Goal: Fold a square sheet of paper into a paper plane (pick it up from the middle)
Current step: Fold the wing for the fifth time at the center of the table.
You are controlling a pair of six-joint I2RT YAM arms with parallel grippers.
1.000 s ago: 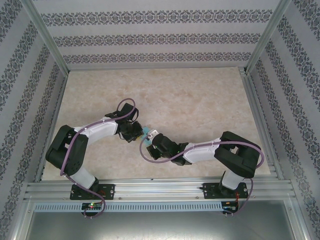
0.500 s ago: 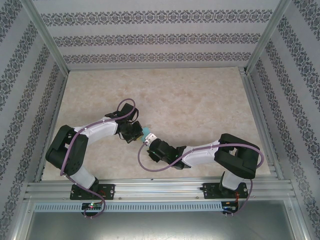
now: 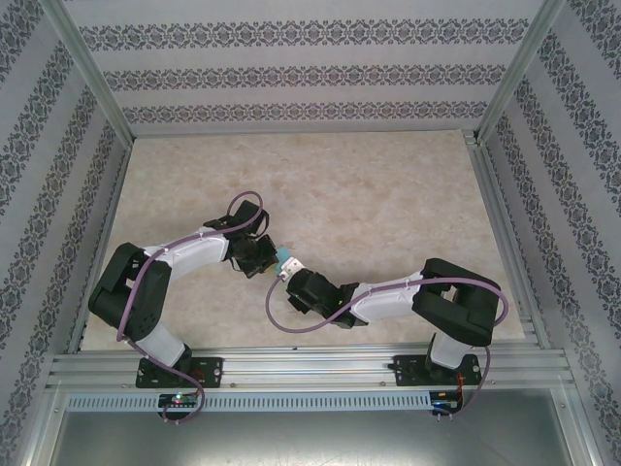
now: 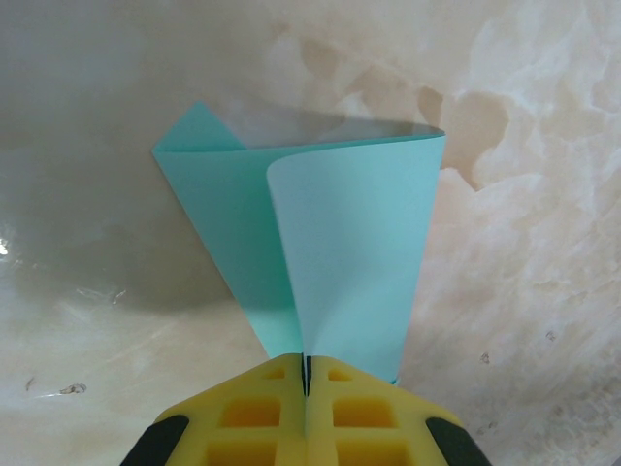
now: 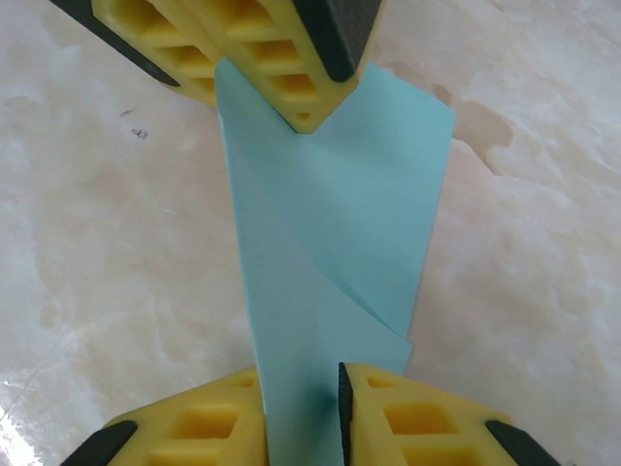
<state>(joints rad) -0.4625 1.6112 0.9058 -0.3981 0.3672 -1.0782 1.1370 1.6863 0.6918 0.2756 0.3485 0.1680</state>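
Right gripper [image 5: 299, 383]: jaws parted, with the sheet of paper [image 5: 330, 223] running through the gap. The turquoise sheet, partly folded, spans over the table [image 5: 543, 291] to the left gripper [image 4: 305, 374], which is clenched on its far end.

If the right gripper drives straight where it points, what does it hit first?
Probably the left gripper, pinching the paper's far end straight ahead. The paper runs between the right gripper's parted fingers.
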